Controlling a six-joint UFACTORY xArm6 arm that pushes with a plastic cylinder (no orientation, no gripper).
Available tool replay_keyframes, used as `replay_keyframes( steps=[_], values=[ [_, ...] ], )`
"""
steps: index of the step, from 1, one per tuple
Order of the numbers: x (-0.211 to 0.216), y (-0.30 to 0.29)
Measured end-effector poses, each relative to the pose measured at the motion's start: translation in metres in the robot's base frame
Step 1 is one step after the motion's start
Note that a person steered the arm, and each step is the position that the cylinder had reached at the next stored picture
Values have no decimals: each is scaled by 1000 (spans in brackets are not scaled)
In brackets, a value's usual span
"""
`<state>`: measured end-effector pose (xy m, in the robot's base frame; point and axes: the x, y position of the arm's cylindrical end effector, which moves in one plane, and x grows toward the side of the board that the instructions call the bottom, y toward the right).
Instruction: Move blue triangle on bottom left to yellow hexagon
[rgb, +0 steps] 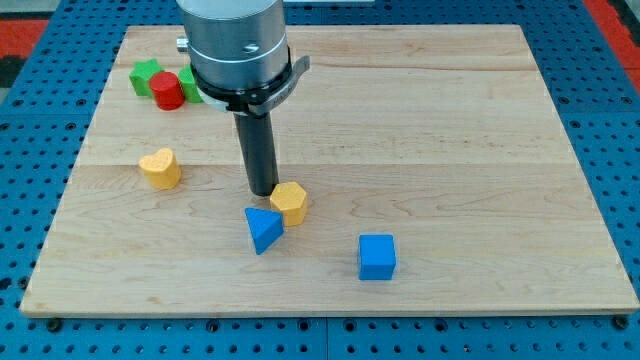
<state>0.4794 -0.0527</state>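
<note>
- My tip (263, 191) is down on the wooden board (480, 140), a bit left of the middle of the view.
- It sits just left of the yellow hexagon (289, 202), right up against its upper left edge as far as I can tell. Can't say for sure whether they're actually touching.
- No hand on this arm, just a plain dark rod, so nothing opens or closes and it's not holding anything.
- The blue triangle (264, 229) is just below my tip and to the lower left of the hexagon. Its upper right corner looks like it's touching the hexagon, or as good as.
- So triangle and hexagon are basically snugged up together, with my tip parked right above the pair.
- A blue cube (377, 257) sits off toward the view's bottom right of those two, clearly apart from them.
- A yellow heart-ish block (160, 168) is off to the view's left, well away from the tip.
- Up in the top left corner there's a red cylinder (168, 90) with a green block (146, 74) behind it on the left, and a second green block (190, 88) on its right, partly hidden by the arm's grey housing.
</note>
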Motion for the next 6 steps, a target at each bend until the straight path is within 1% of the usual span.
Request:
replay_keyframes(
  steps=[1, 2, 3, 4, 5, 6],
  values=[
    [2, 41],
    [20, 52],
    [-24, 34],
    [-15, -13],
    [34, -19],
    [54, -1]
  ],
)
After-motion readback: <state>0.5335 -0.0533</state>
